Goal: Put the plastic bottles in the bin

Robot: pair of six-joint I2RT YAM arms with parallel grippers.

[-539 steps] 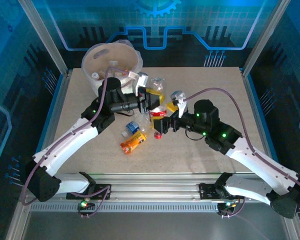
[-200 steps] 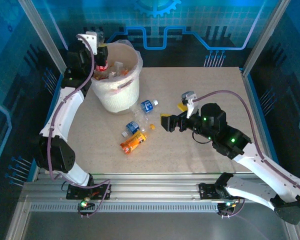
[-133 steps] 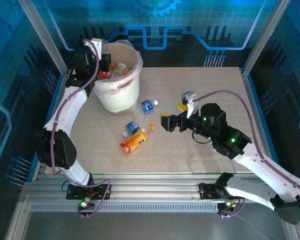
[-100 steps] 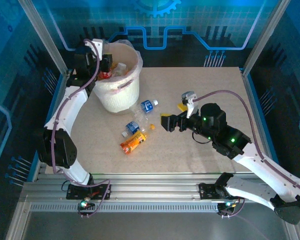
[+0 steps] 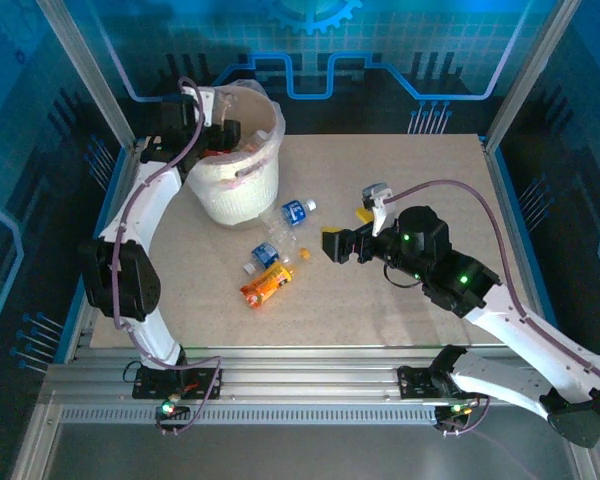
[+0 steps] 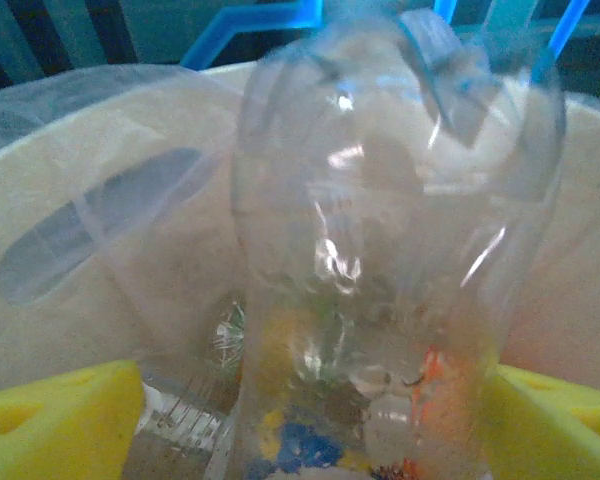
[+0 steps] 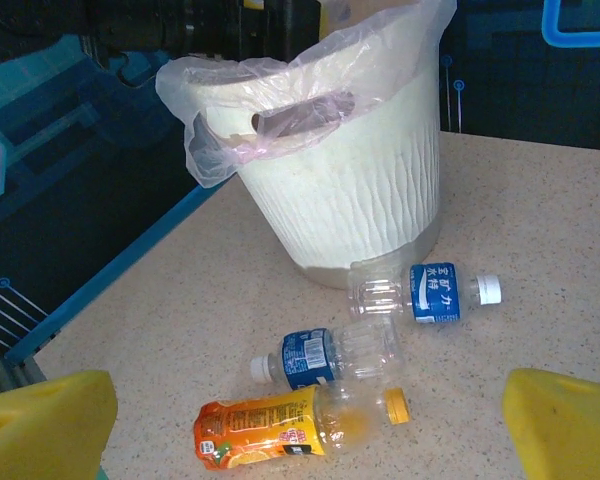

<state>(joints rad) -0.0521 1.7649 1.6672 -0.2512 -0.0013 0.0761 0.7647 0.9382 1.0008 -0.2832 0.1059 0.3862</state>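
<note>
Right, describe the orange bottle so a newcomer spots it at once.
Find the big white bin at the table's far left corner. Three bottles lie on the table in front of it, and the orange bottle is the one farthest from the bin. Its neighbours carry blue labels; it alone has an orange label and yellow cap.

Speckled beige table (image 5: 330,320); aluminium frame posts (image 5: 85,65); blue-lit back panel (image 5: 430,50), circuit pattern.
</note>
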